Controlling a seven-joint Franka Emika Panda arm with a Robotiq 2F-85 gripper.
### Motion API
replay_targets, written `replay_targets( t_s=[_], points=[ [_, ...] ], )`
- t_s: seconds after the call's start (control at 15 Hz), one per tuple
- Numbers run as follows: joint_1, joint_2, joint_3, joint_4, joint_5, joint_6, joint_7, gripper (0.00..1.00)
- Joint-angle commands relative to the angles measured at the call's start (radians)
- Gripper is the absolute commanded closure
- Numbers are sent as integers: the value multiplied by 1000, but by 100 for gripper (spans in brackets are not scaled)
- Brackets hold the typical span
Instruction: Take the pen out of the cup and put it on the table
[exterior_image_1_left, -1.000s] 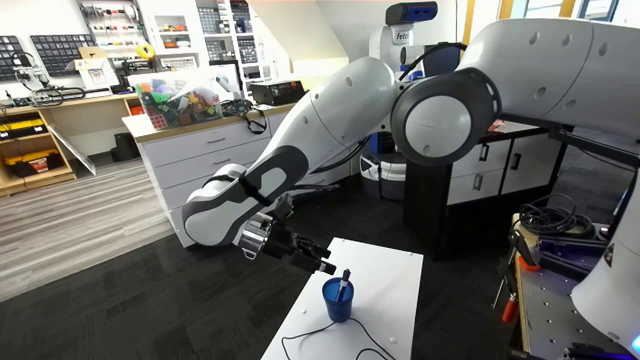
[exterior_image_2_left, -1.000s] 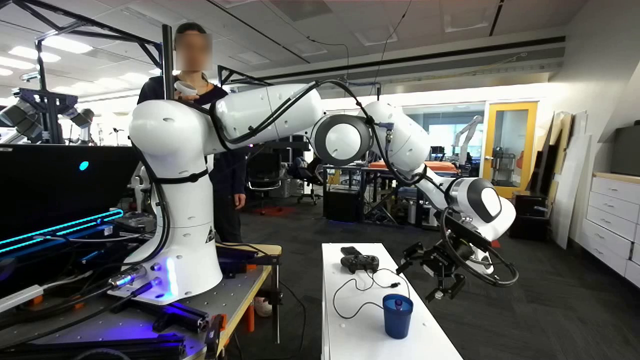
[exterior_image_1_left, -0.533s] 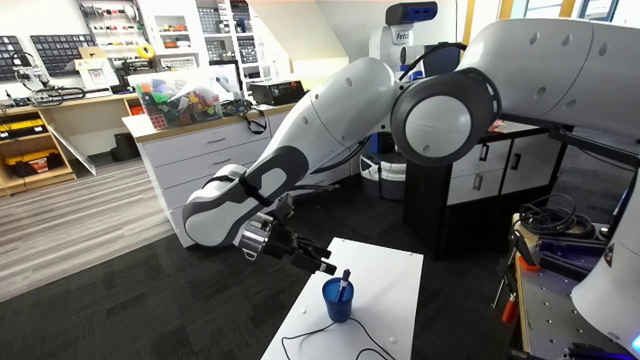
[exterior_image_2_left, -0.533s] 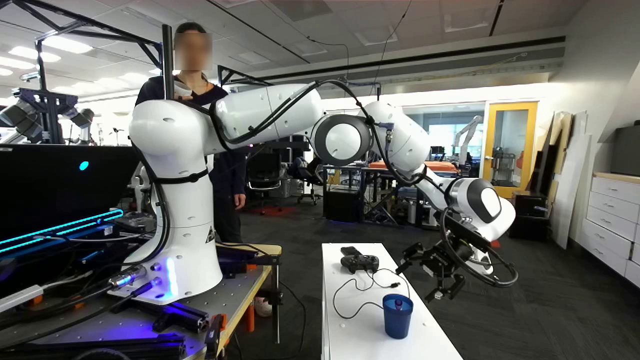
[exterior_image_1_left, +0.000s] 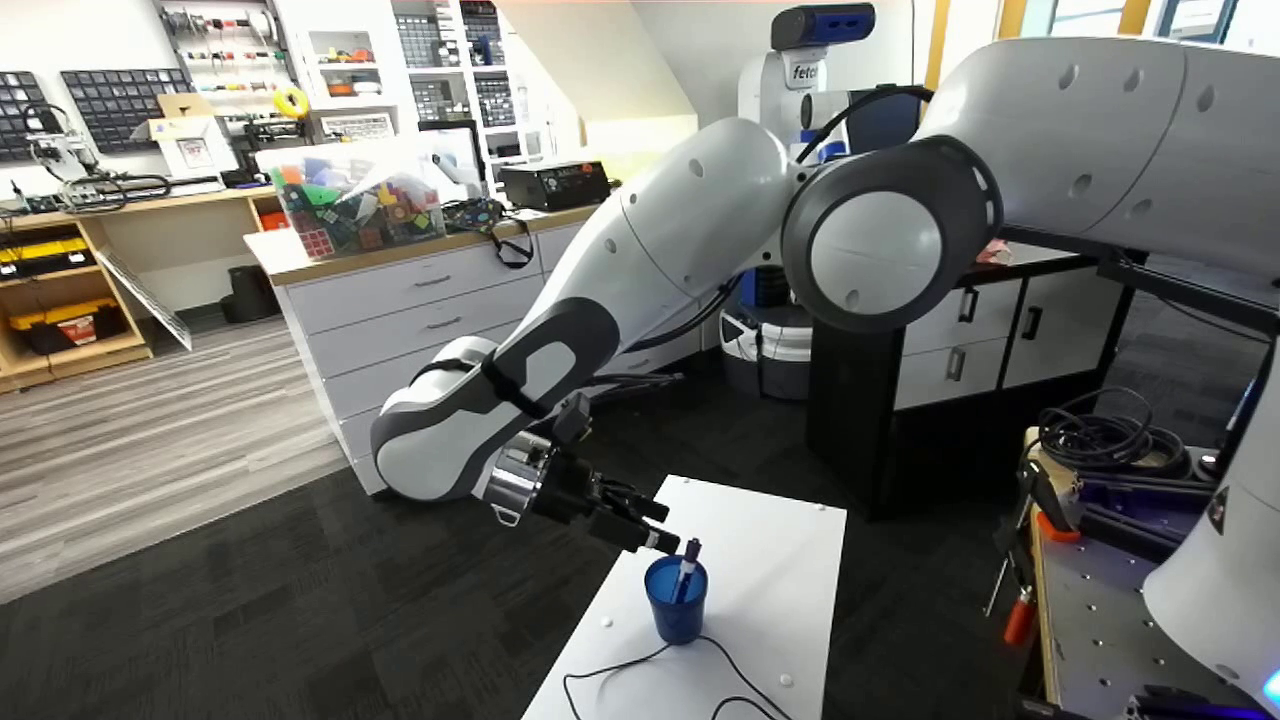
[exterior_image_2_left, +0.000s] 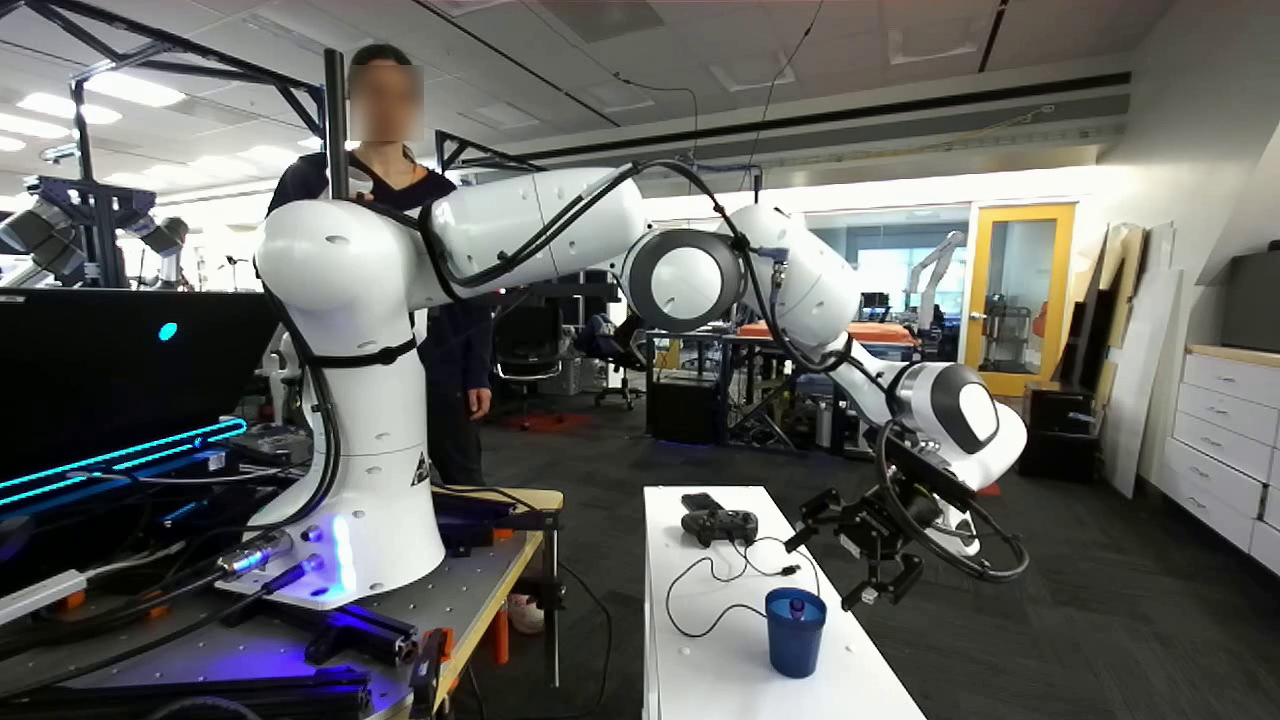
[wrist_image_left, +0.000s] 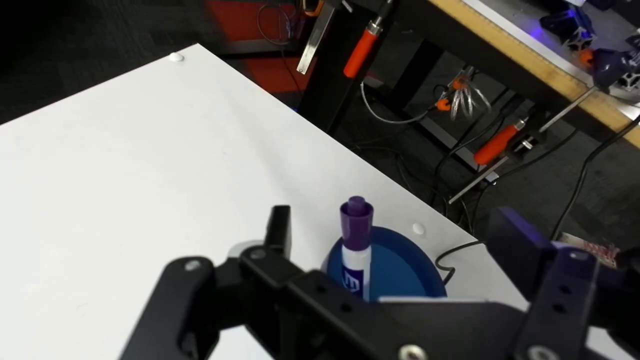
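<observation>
The pen is a marker with a purple cap and white barrel (exterior_image_1_left: 690, 560). It leans in the blue cup (exterior_image_1_left: 676, 618) with its capped end above the rim. It also shows in the wrist view (wrist_image_left: 356, 235), and only its cap end shows in an exterior view (exterior_image_2_left: 797, 607). The cup (exterior_image_2_left: 795, 645) stands upright on the white table (exterior_image_2_left: 715, 670). My gripper (exterior_image_1_left: 661, 527) is open and empty, tilted down, just above and beside the cup. In the wrist view the pen stands between the spread fingers (wrist_image_left: 400, 235), nearer the left one, touching neither. The fingers hide the cup's lower part.
A thin black cable (exterior_image_1_left: 625, 664) lies on the table by the cup. A black game controller (exterior_image_2_left: 720, 525) and a dark flat object (exterior_image_2_left: 700, 502) lie farther along the table. The robot's workbench (exterior_image_2_left: 500, 585) stands beside it, with orange-handled clamps (wrist_image_left: 361, 52) at its edge.
My gripper has moved slightly toward the cup and pen: a little right and down in an exterior view. It stays open. The cup and pen have not moved.
</observation>
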Motion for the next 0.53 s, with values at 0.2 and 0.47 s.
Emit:
replay_targets(
  t_s=[0.2,0.47],
  points=[
    [-10,-29,4,-74,16,27,36,0],
    [-13,-37,5,-114,20,51,48,0]
  ],
)
